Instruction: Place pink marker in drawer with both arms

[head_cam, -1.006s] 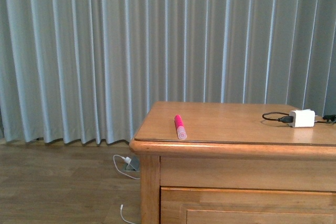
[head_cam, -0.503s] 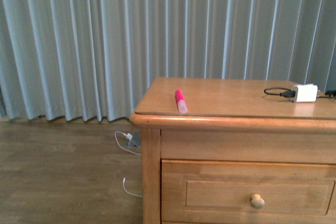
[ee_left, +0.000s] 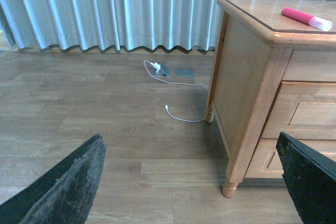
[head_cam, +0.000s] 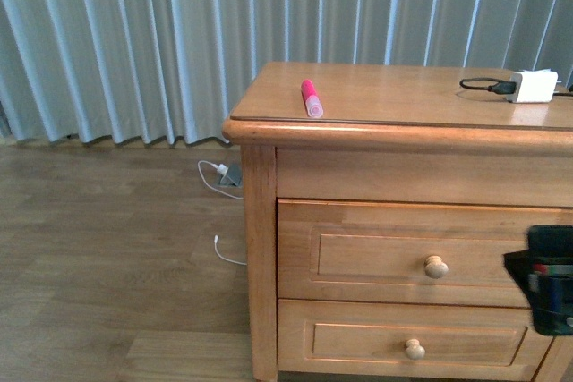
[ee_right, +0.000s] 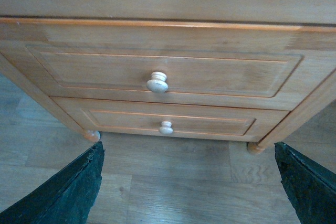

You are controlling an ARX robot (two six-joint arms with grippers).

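The right claw, fingers spread and empty, faces the shut drawer, its knob straight ahead with nothing between. The pink marker lies on the dresser top, above and left of this claw, well apart from a white charger. The left claw, also spread, hangs over the floor, a white cable ahead.

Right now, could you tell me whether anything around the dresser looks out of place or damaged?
Nothing looks damaged or spilled. The pink marker lies close to the front edge of the dresser top, pale cap end foremost. A loose white cable trails on the floor beside the dresser.
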